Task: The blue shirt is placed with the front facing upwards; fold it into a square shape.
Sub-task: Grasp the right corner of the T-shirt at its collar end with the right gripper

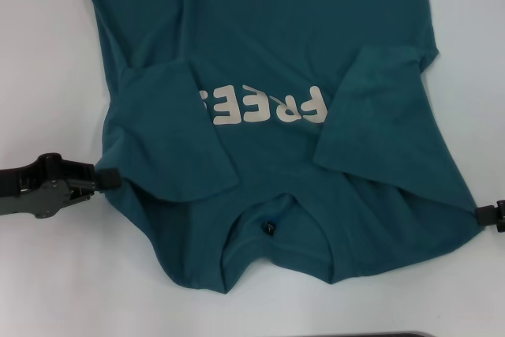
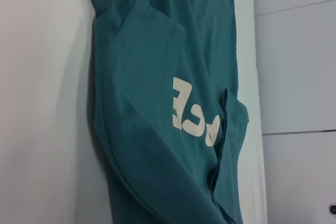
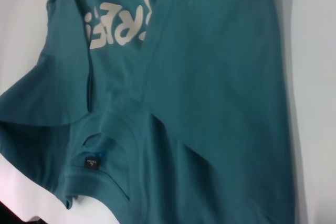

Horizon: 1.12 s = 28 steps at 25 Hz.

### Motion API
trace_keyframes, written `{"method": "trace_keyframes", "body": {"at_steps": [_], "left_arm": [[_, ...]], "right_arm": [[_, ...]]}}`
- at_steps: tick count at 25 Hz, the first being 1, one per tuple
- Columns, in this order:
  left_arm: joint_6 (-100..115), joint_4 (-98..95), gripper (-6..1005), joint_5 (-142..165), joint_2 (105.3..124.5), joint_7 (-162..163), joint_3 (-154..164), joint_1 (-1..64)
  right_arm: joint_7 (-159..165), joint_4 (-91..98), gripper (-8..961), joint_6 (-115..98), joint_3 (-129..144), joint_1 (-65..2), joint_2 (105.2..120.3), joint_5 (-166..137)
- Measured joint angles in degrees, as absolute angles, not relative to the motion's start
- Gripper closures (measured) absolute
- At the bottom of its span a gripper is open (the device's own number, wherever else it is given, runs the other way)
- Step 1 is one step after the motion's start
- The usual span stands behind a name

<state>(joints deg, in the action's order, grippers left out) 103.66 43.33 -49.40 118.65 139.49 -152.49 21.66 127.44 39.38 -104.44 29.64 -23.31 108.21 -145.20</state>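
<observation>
Teal cotton of the blue shirt (image 1: 268, 53) is spread across the white surface (image 1: 47, 53), sleeves folded inward. Left end effector (image 1: 110, 178) at nine o'clock pinches one shoulder; right end effector (image 1: 486, 212) at three o'clock is at the other; whether it is clamped cannot be told. Both should be lifted evenly.

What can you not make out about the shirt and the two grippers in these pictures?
- Shirt hem: cut off by the head view's top edge.
- Lettering: both ends hidden under the folded-in sleeves, in every view.
- Right gripper: mostly cut off by the head view's right edge; whether it is clamped cannot be told.
</observation>
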Motion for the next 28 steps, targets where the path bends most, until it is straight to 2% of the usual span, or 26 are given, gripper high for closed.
{"method": "trace_keyframes", "body": {"at_steps": [6, 28], "left_arm": [[103.6, 43.3, 983, -49.4, 118.65, 139.5, -152.5, 21.6], [103.6, 43.3, 982, -49.4, 118.65, 139.5, -152.5, 21.6]], "right_arm": [[127.6, 39.4, 41, -103.3, 29.6, -24.0, 108.83, -146.8], [127.9, 38.8, 42, -102.4, 29.8, -25.2, 109.64, -146.7]]}}
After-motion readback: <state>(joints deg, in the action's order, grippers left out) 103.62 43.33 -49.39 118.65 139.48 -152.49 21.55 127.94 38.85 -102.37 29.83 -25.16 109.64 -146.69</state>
